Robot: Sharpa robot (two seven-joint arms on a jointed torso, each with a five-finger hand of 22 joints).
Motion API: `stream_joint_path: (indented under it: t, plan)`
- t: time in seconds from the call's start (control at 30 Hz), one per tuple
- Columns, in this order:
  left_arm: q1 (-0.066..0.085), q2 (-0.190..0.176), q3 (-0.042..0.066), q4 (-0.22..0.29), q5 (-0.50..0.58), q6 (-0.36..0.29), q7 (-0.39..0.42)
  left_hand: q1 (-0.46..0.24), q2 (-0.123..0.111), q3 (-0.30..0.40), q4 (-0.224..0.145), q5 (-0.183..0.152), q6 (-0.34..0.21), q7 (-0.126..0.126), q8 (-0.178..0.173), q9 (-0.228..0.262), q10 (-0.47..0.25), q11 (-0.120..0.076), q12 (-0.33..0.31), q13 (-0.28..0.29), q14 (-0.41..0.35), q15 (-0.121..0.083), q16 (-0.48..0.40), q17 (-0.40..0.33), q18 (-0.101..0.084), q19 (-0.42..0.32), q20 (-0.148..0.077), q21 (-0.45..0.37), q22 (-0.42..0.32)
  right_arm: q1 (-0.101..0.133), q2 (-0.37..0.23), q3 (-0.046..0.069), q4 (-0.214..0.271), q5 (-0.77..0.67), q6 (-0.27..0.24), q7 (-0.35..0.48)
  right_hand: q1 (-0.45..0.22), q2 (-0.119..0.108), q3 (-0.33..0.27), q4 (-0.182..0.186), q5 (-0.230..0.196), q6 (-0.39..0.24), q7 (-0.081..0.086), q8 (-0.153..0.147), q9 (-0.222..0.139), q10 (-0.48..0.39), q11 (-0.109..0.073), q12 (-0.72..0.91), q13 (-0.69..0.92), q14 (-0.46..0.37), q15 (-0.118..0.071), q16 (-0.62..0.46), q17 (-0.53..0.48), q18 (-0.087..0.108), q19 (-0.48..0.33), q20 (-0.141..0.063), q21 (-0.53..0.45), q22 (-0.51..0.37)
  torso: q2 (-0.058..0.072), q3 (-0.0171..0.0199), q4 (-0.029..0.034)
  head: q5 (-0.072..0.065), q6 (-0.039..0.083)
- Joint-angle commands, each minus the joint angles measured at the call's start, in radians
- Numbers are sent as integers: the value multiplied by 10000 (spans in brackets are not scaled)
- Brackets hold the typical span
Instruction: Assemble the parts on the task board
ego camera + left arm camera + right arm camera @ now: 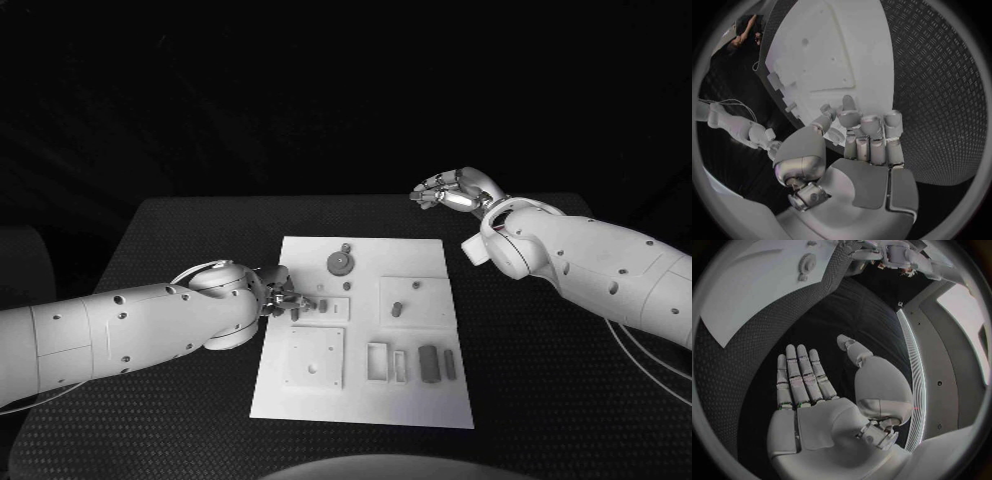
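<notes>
The white task board (368, 410) lies mid-table. On it are a round gear-like part (339, 262), raised square plates (414, 298), two upright frames (387, 363) and two dark oblong parts (437, 364). My left hand (284, 300) hovers at the board's left edge beside a small plate (329, 308). In the left wrist view its fingers (870, 137) are curled in over the board (817, 55), and I make out no part in them. My right hand (454, 192) is raised beyond the board's far right corner. Its fingers (798, 375) are flat and apart and hold nothing.
The black textured table (173, 250) surrounds the board, with bare strips on both sides. The right wrist view shows the board (761, 290) with the gear-like part (806, 262) and my left hand (879, 250) far off. My right forearm (591, 270) crosses the table's right side.
</notes>
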Motion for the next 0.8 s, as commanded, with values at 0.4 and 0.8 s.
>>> stream_joint_path:
  t: [0.4,0.8]
  plan:
    - [-44,-131,-29,-4,173,-460,13,-118,-118,-149,56,-32,-86,3,-36,17,-15,-37,68,11,-37,-58,66,-4,199,-10,-1489,-52,17,-28,-7,5,6,-15,145,65,16,65,-22,12,71,-47,254,62,-14,70,-26,-37,-5,-82,6,-9,-12,-138,-47,-16,-65,24,-6,-10,0,-15,13]
    - [272,-353,108,174,2123,-1386,715,167,-1053,3,181,-31,-1287,497,-522,-106,-1024,455,-1106,-600,-1111,417,-1029,-544,-113,-880,-1154,-931,-314,-42,-6,5,-5,-15,146,62,16,63,-23,12,74,-48,257,63,-16,72,-26,-41,-4,-82,7,-7,-14,-139,-47,-17,-72,33,-3,-3,-2,-31,87]
